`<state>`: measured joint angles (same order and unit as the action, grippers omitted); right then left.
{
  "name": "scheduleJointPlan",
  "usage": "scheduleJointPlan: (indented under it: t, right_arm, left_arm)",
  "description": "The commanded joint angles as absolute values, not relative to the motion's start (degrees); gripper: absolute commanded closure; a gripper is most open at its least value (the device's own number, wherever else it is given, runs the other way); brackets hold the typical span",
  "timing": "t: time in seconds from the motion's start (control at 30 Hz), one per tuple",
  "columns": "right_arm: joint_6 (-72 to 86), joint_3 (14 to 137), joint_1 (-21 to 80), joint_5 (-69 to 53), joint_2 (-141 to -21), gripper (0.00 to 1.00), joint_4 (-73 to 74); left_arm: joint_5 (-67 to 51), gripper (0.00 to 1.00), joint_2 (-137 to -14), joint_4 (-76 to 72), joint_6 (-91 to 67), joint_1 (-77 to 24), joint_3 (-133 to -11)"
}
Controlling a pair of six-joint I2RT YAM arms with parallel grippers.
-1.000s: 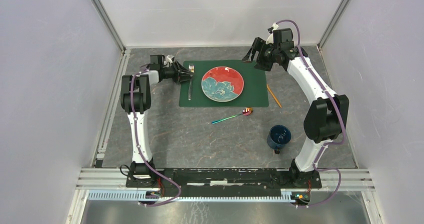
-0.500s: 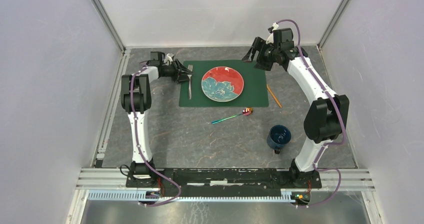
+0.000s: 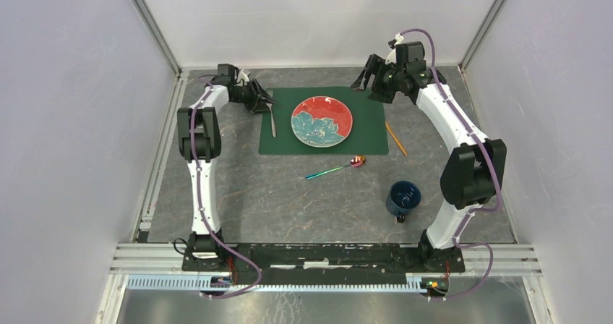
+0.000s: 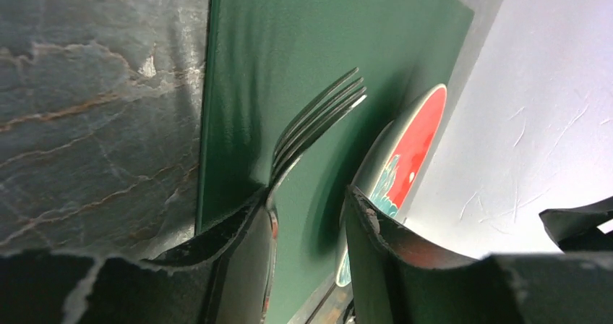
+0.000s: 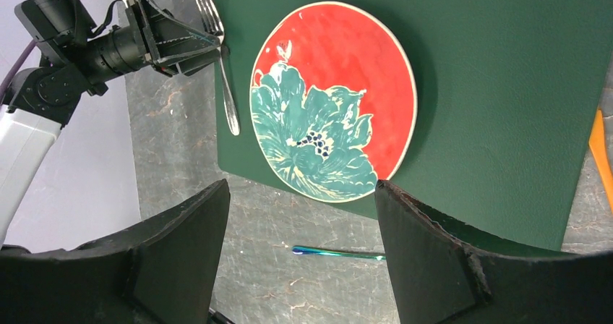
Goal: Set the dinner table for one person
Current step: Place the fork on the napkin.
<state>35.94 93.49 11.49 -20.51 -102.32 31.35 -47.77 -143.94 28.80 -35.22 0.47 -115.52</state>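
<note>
Top external, desk (image 3: 275,194): big dark grey stone-look slab with pale and reddish veins. It's the floor of the whole setup, and everything else sits on it.
Left arm (image 3: 199,165): runs up the left side and reaches in to the far-left corner of the placemat.
Right arm (image 3: 452,121): arched over the far-right corner of the mat, with its wrist up off the desk.
Placemat (image 3: 369,132): dark green rectangle lying flat toward the far side of the desk, roughly centred.
Plate (image 3: 322,121): red with a teal flower, sitting mid-mat.
Right pincer (image 5: 301,190): jaws spread wide with nothing between them, hanging in the air and looking down at the plate.
Left pincer (image 4: 305,197): down low at the mat's left edge, jaws partly apart with the fork's neck in the gap. The fork rests against one jaw and the other is clear of it, so it's not clamped.
Mug (image 3: 403,197): dark blue, upright on bare desk at the near right, close to the right arm and well apart from the mat.
Fork (image 3: 272,121): silver, along the mat's left strip just beside the plate, tines toward the far side.
Spoon (image 3: 336,168): shiny, with a teal handle and a pinkish bowl, lying slanted on bare desk just off the mat's near edge.
Orange stick (image 3: 395,138): thin and pencil-like, on the desk just beside the mat's right edge. Can't tell exactly what it is.
</note>
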Motion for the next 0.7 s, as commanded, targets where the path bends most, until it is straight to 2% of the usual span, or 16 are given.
scheduleJointPlan:
  t: [0.0, 0.4, 0.67]
  right_arm:
    - [35.8, 93.0, 11.3, -20.2, -99.7, 0.2, 30.2]
    - [35.6, 92.9, 11.2, -19.6, -98.9, 0.2, 30.7]
    - [35.6, 92.3, 11.2, -19.4, -98.2, 0.2, 30.9]
  left_arm:
    - [-47.0, 0.52, -146.5, 33.4, -31.0, -1.8, -119.8]
    - [-48.7, 0.55, -147.5, 31.2, -32.1, -5.6, -120.2]
    - [-41.6, 0.56, -144.0, 34.0, -28.5, -5.1, -117.2]
